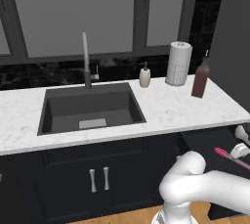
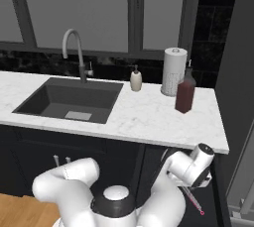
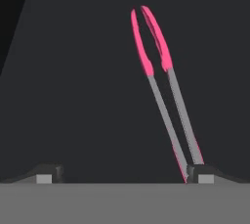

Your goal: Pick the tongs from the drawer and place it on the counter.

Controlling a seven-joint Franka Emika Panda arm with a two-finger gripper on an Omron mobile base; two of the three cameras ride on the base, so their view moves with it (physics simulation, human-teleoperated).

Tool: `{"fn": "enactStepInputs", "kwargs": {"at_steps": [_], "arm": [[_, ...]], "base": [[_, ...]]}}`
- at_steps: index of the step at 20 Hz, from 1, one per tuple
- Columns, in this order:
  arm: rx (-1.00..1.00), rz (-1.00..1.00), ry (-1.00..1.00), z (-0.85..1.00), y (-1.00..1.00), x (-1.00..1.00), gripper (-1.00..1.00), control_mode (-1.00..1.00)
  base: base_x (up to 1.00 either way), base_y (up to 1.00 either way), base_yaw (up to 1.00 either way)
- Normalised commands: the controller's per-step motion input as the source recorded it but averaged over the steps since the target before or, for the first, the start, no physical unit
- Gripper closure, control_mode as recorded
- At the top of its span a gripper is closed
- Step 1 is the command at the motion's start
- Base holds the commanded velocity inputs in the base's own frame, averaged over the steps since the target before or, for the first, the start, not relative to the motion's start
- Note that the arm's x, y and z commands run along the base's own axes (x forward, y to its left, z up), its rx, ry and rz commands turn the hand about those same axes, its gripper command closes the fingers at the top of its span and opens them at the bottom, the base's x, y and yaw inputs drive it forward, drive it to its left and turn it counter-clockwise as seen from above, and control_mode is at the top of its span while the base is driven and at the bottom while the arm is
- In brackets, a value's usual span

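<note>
The drawer (image 3: 73,96) stands open below the counter (image 2: 149,117), and the hand (image 3: 124,174) is down inside it, above its dark floor. The hand's two fingers are spread wide, one at each lower corner of the hand view. The tongs (image 3: 163,91) lie on the drawer floor in front of the hand, their grey arms running away from the right fingertip (image 3: 202,173), which sits just beside or against their near end, up to the pink tips far ahead. Nothing is pinched yet. In the left base view the tongs (image 1: 232,158) show as a pink streak in the drawer, beside the white wrist.

So the task looks early: drawer reached, grasp not made. Closing on the tongs, lifting them out and setting them on the counter are probably all left to do.
</note>
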Motion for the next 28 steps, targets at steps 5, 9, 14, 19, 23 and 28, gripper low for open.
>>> {"fn": "enactStepInputs", "kwargs": {"at_steps": [5,9,14,19,23,28], "arm": [[0.00,0.00,-0.05,-0.26,-0.01,0.00,-1.00,-1.00],[0.00,0.00,-0.06,-0.26,-0.08,0.00,-1.00,-1.00],[0.00,0.00,-0.05,-0.31,-0.10,0.05,-1.00,-1.00],[0.00,0.03,-0.04,-0.10,-0.26,0.02,-1.00,-1.00],[-0.02,0.07,-0.06,-0.09,-0.08,0.00,-1.00,-1.00],[-0.10,0.18,-0.06,-0.41,0.06,0.01,1.00,-1.00]], "base": [[0.00,0.00,0.00],[0.00,0.00,0.00],[0.00,0.00,0.00],[0.00,0.00,0.00],[0.00,0.00,0.00],[0.00,0.00,0.00]]}}
